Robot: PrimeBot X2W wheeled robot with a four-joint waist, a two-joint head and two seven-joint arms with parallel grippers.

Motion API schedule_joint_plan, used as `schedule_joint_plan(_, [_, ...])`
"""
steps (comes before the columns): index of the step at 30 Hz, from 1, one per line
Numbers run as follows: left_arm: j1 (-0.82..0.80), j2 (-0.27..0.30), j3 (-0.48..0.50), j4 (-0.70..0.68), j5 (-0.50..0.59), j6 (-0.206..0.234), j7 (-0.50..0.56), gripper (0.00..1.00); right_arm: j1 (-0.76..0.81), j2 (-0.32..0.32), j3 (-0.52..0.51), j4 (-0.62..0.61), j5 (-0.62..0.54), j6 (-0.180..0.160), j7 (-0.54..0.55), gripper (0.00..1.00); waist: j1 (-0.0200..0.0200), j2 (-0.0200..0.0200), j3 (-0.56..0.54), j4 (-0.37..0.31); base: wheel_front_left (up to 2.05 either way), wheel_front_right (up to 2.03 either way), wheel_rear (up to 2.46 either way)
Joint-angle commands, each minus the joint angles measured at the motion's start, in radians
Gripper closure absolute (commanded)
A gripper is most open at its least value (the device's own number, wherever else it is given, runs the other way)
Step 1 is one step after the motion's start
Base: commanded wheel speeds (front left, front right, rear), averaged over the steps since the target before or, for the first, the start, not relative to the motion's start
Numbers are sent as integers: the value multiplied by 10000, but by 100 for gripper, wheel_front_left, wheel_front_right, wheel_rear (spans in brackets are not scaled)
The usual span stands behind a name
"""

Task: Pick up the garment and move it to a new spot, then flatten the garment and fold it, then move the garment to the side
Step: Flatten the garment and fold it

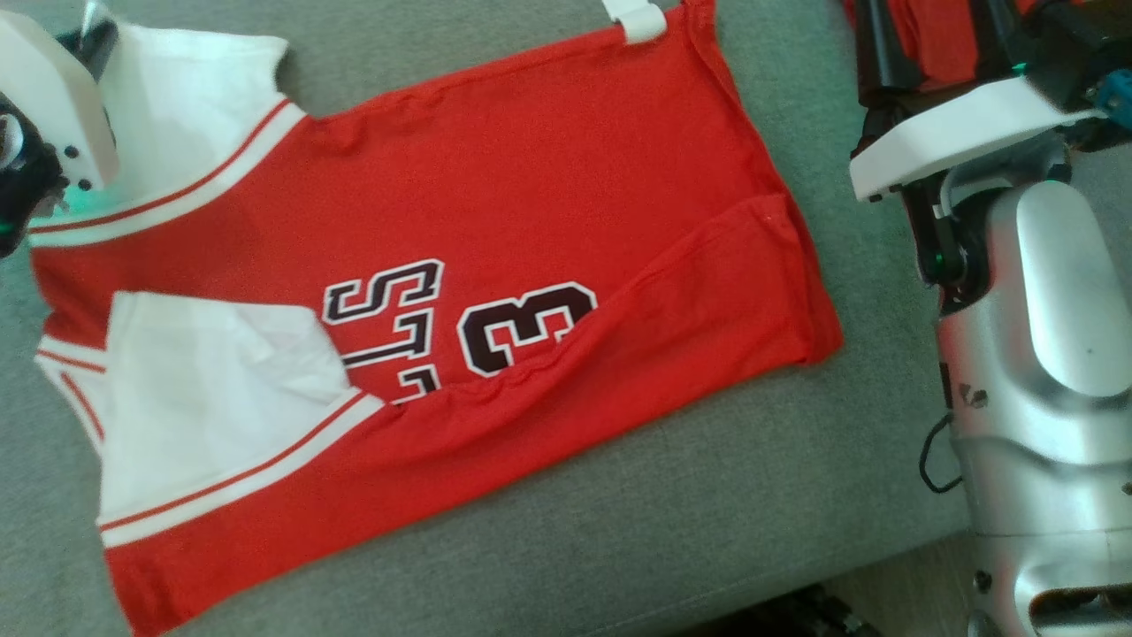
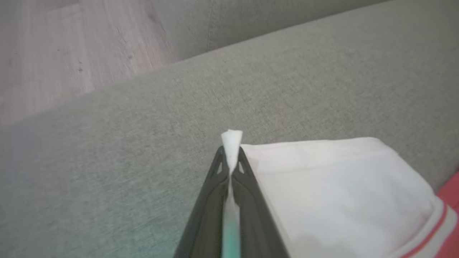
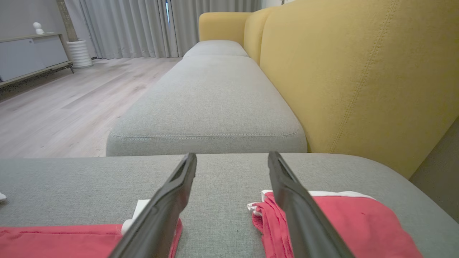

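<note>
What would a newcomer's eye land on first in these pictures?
The red jersey with white sleeves and a black 3, spread across the grey cushion in the head view. Next, the left end effector shut on a pinch of white sleeve fabric. Then the yellow sofa back beyond the open right end effector.

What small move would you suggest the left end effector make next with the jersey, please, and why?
Probably lift the left end effector slightly and draw the white sleeve inward over the red jersey. It is shut on the sleeve's edge, the sleeve sticks out flat on the grey cushion, and the right end effector hangs open.
</note>
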Motion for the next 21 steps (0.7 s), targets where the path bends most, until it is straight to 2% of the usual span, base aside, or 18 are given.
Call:
schedule_joint_plan(1, [-381, 485, 282, -211, 46, 20, -402, 100, -108, -19, 103, -343, -33, -9, 59, 0, 0, 0, -153, 162, 0, 0, 0])
schedule_joint_plan(5, [-381, 280, 50, -469, 352, 20, -2539, 100, -3, -338, 216, -222, 164, -9, 412, 0, 0, 0, -704, 762, 0, 0, 0])
schedule_joint_plan(10, [29, -39, -419, -969, 559, 20, -4027, 100, 74, -975, 377, 137, 688, -9, 1180, 0, 0, 0, -1258, 1610, 0, 0, 0])
schedule_joint_plan(18, [774, -402, -845, -2114, 671, 42, -5035, 100, -132, -2562, 1677, 1528, 1691, -9, 2892, 0, 0, 0, -1484, 2927, 0, 0, 0])
schedule_joint_plan(21, [913, -473, -921, -2438, 698, 69, -5120, 100, -269, -2880, 1999, 1873, 1979, -9, 3208, 0, 0, 0, -1416, 3182, 0, 0, 0])
